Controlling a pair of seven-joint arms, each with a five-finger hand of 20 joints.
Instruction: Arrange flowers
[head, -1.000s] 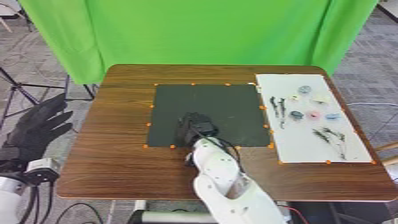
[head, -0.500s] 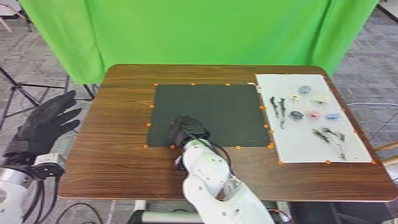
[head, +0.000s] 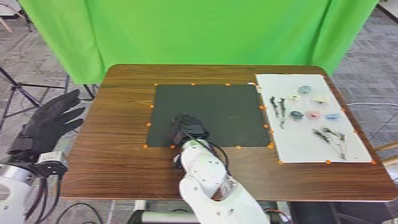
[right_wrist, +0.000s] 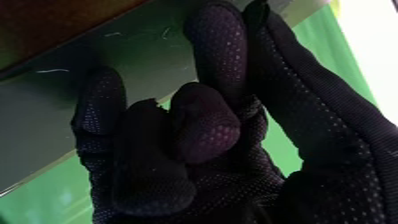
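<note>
The flowers for this job are laid out on a white sheet (head: 298, 150) along the right side of the frame, over the brown wooden table (head: 98, 170). Toward the sheet's upper part I can see a grey-blue bloom (head: 305, 90), with a small yellowish bloom (head: 294, 98) and a cream bloom (head: 320, 100) below it. Under those runs a loose row: a dark slate-blue bloom (head: 296, 115), a pink bloom (head: 313, 115) and a light blue bloom (head: 332, 117). Two thin dark stems (head: 282, 107) lie lengthwise near the sheet's left edge, and leafy green sprigs (head: 338, 136) fan out lower down, their stalks pointing toward the bottom of the frame.

Mid-frame, just beside the sheet, is a dark rectangular mat (head: 231, 107) with orange markers (head: 146, 146) around its edge. The right hand (head: 188, 131) is over its lower left part, narrow, its fingers curled in and the thumb close alongside; it looks empty to me. Whether it touches the mat I can't tell. Over at the left edge, the left hand (head: 44, 125) is held wide and empty, beside the table. A green curtain (head: 222, 30) hangs behind everything.
</note>
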